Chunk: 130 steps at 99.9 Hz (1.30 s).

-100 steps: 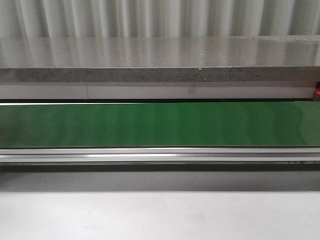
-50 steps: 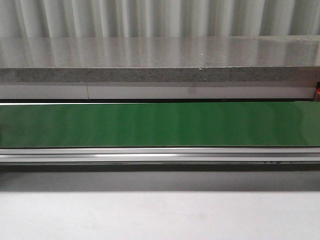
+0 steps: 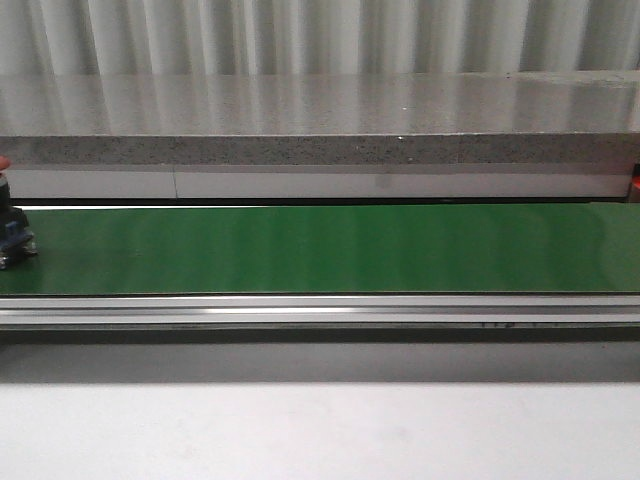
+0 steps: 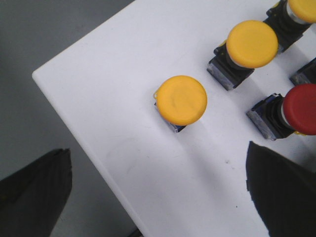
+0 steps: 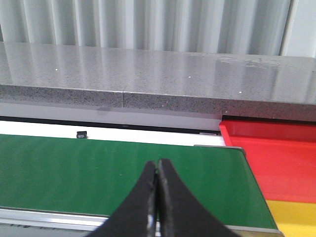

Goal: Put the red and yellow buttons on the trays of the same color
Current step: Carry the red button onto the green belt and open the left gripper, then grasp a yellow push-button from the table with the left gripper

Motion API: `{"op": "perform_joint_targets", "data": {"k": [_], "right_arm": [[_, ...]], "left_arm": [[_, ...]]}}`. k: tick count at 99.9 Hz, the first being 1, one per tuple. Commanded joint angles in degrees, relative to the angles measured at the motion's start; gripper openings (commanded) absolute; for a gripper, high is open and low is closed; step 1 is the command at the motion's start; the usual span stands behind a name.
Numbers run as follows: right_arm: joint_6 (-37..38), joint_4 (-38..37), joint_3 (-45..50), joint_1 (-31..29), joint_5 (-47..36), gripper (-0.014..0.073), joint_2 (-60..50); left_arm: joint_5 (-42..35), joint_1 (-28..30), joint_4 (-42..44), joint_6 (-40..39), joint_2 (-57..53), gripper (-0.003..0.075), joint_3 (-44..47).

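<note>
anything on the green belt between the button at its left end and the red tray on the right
No. In the front view the green conveyor belt runs bare from the dark-bodied button at its left edge onward. The right wrist view shows bare belt up to the red plastic tray.

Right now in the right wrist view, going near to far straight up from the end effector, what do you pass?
Right end effector, shut → green belt → white strip → grey stone ledge → corrugated wall.
</note>
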Motion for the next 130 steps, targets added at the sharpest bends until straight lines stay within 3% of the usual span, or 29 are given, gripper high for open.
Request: {"op": "perform_joint_targets", "data": {"k": [1, 48, 93, 99, 100, 130], "right_arm": [[-0.6, 0.0, 0.1, -0.3, -5.0, -0.0067, -0.7], [-0.6, 0.0, 0.1, -0.3, -5.0, -0.0067, -0.7], [-0.6, 0.0, 0.1, -0.3, -5.0, -0.0067, -0.6], [-0.6, 0.0, 0.1, -0.3, -5.0, -0.0067, -0.6], [-0.6, 0.0, 0.1, -0.3, -5.0, -0.0067, -0.6], [-0.6, 0.0, 0.1, -0.3, -5.0, -0.0067, -0.6]], "left_arm": [[-4.4, 0.2, -0.1, -0.8, 0.9, 0.0680, -1.2], [-11.9, 0.2, 1.3, -1.8, 11.6, 0.0680, -1.5], [-12.1, 0.2, 1.3, -1.8, 19.9, 0.0669, -6.9], [-12.1, 0.2, 1.3, -2.1, 20.1, 0.0636, -6.9], [-12.1, 0.2, 1.3, -2.2, 20.2, 0.0561, -6.9], [-11.3, 0.2, 0.7, -2.2, 20.2, 0.0171, -6.9]]}}
